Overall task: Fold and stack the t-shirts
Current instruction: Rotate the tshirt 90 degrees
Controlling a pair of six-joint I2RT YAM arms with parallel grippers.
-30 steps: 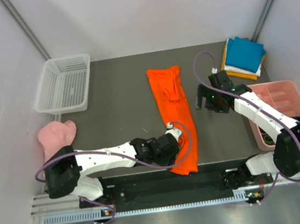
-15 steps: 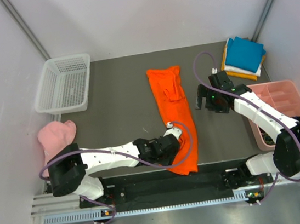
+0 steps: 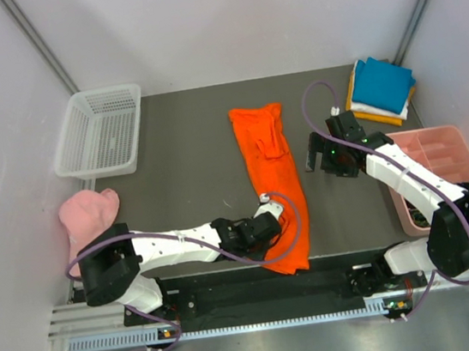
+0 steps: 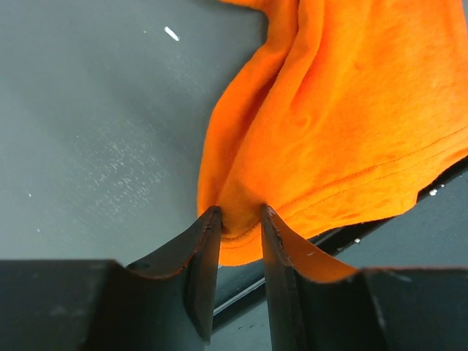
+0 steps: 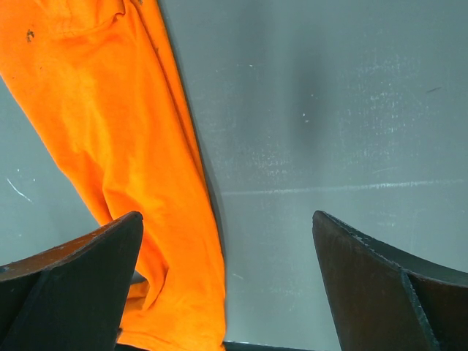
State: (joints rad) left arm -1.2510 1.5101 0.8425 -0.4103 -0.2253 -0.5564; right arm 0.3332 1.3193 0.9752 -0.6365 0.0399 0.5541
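The orange t-shirt (image 3: 274, 179) lies as a long narrow strip down the middle of the dark table, its near end hanging over the front edge. My left gripper (image 3: 270, 233) is shut on the shirt's near left edge; in the left wrist view the fabric (image 4: 344, 124) bunches between the fingers (image 4: 205, 241). My right gripper (image 3: 319, 157) is open and empty, above bare table just right of the shirt's middle; the shirt (image 5: 117, 146) shows left of it in the right wrist view. Folded teal, white and amber shirts (image 3: 381, 89) are stacked at the back right corner.
A white mesh basket (image 3: 99, 131) stands at the back left. A pale pink cloth (image 3: 86, 214) lies at the table's left edge. A pink compartment tray (image 3: 441, 167) sits at the right edge. The table's front edge (image 4: 351, 234) runs under the shirt's hem.
The left arm has shifted slightly right and lower along the shirt's near edge. The right arm and the shirt's far part have not moved.
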